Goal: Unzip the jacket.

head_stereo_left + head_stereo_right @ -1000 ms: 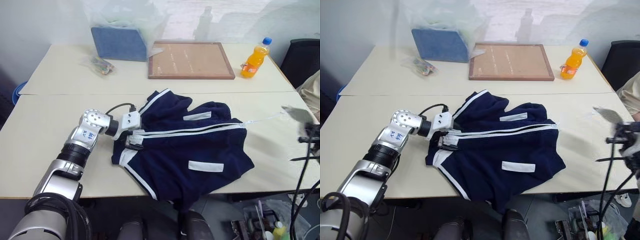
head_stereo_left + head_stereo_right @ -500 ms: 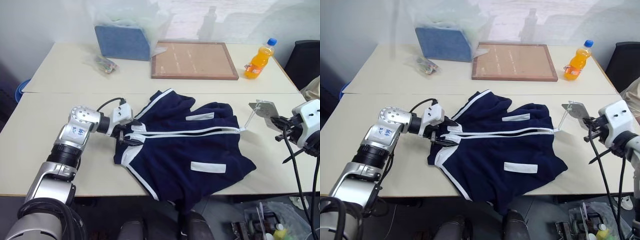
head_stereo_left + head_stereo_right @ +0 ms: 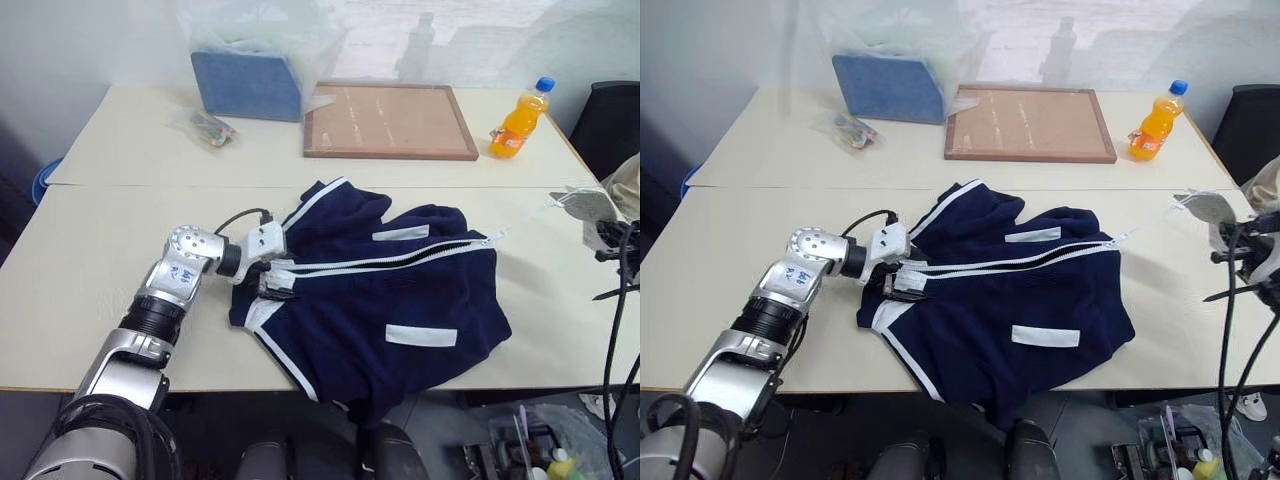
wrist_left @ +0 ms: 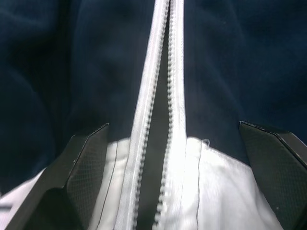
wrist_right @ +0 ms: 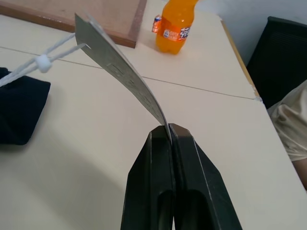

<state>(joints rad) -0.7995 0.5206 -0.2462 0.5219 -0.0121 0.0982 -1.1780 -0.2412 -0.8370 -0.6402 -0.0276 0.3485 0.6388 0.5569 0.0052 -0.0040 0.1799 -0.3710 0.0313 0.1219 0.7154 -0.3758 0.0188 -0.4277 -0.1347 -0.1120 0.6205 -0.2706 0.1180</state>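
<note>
Pale tabletop (image 3: 90,240), two slabs butted together, with a white wall behind. Navy jacket (image 3: 400,300) spread across the near slab, one edge drooping over the front rim, white zipper (image 3: 400,258) running across its middle, teeth parted at the left end. Left gripper (image 3: 272,283) resting at that left end on the white hem, fingers (image 4: 86,158) spread wide on either side of the zipper. Right gripper (image 5: 169,139) off the right edge, raised, fingers pressed together on a white paper tag (image 5: 115,62), its cord (image 5: 33,64) stretched back to the jacket. Farther back: blue bag (image 3: 245,85), wooden frame (image 3: 390,120), orange bottle (image 3: 518,118), small packet (image 3: 205,128).
</note>
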